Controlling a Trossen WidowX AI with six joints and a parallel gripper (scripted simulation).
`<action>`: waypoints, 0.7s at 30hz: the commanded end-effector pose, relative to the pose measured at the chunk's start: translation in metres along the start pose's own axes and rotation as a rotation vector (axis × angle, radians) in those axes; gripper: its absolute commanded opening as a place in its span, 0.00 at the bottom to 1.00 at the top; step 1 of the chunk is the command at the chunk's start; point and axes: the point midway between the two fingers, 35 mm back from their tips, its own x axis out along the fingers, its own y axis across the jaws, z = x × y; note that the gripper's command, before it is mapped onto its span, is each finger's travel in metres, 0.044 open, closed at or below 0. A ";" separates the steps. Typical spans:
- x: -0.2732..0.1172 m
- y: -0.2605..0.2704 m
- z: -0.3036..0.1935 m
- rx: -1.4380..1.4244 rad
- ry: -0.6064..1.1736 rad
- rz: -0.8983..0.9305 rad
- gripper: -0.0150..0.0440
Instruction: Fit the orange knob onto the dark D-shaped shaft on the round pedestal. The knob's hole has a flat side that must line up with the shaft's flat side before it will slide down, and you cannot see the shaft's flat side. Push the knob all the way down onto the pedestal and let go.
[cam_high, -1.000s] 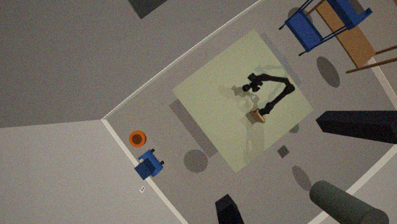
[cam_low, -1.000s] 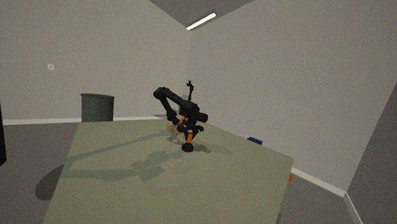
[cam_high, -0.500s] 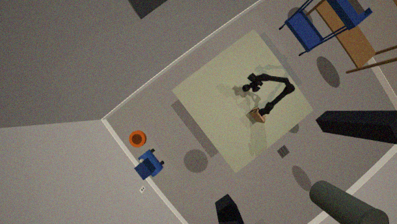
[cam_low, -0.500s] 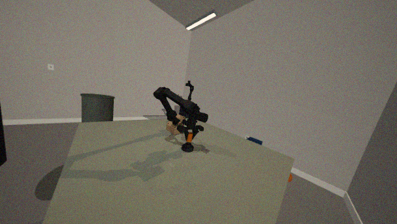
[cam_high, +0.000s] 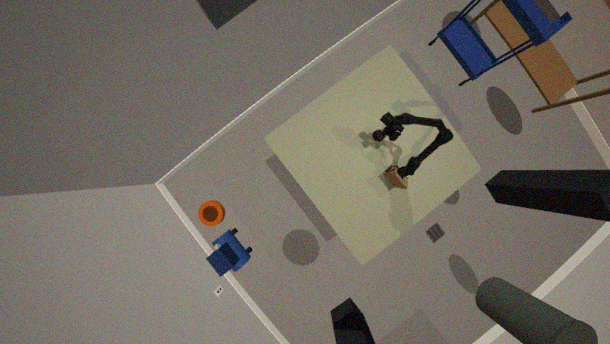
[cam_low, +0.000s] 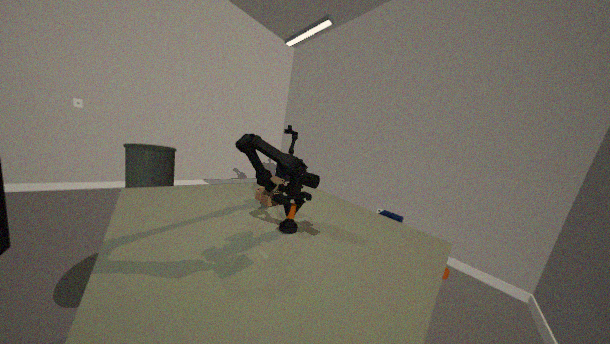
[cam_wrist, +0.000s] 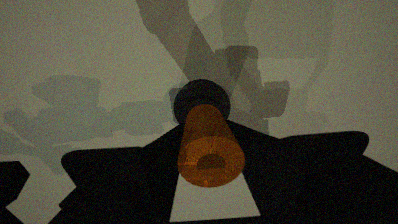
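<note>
The orange knob (cam_low: 292, 212) (cam_wrist: 210, 150) is between the fingers of my gripper (cam_low: 292, 209) (cam_wrist: 204, 125), which is shut on it. In the wrist view its round open end faces the camera and shows a dark hole. The knob stands over the dark round pedestal (cam_low: 288, 227) (cam_wrist: 201, 92), its lower end at or just above the pedestal's top, and looks slightly tilted in the exterior view. The shaft does not show, and I cannot tell how far the knob sits on it. In the top view the arm hides the knob.
The pale green table top (cam_high: 320, 145) (cam_low: 320, 295) carries the arm, with a tan block (cam_high: 396, 178) (cam_low: 264, 196) beside its base. Shadows of the arm fall around the pedestal. Blue chairs, a wooden bench and an orange ring-shaped object (cam_high: 211, 213) stand off the table.
</note>
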 end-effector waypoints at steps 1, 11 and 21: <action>0.001 0.000 -0.001 -0.009 0.002 0.001 0.25; 0.001 0.000 -0.001 -0.009 0.002 0.001 0.25; -0.004 0.001 -0.001 0.078 0.002 0.000 0.25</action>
